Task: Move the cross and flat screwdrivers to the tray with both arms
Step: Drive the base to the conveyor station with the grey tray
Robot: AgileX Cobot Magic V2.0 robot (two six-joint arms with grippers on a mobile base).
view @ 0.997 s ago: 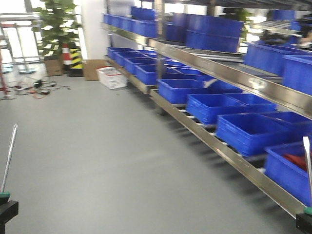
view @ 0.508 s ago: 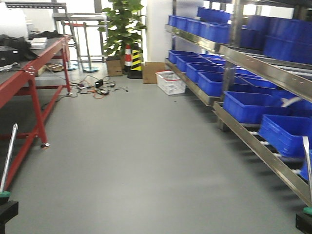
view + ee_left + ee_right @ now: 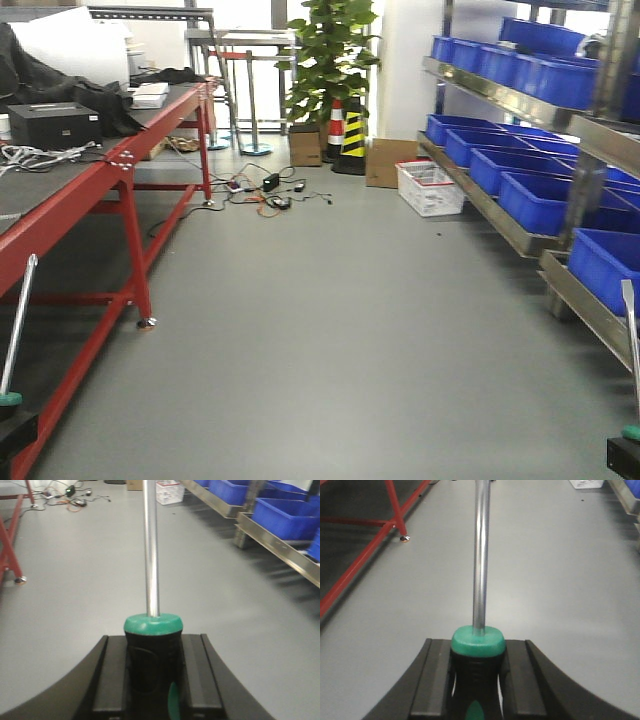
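I am in the carrying step. My left gripper [image 3: 153, 672] is squeezed tight on the handle of one screwdriver [image 3: 151, 570], near left. My right gripper [image 3: 478, 680] squeezes the other screwdriver [image 3: 480, 565], near right. I see no tray, so I think I must find it next. The front view shows the tips, the red table [image 3: 90, 190] and the blue crates [image 3: 520, 195]. The wrist views show the grip.

Workbench [image 3: 60, 190] left, shelves [image 3: 500, 95] right
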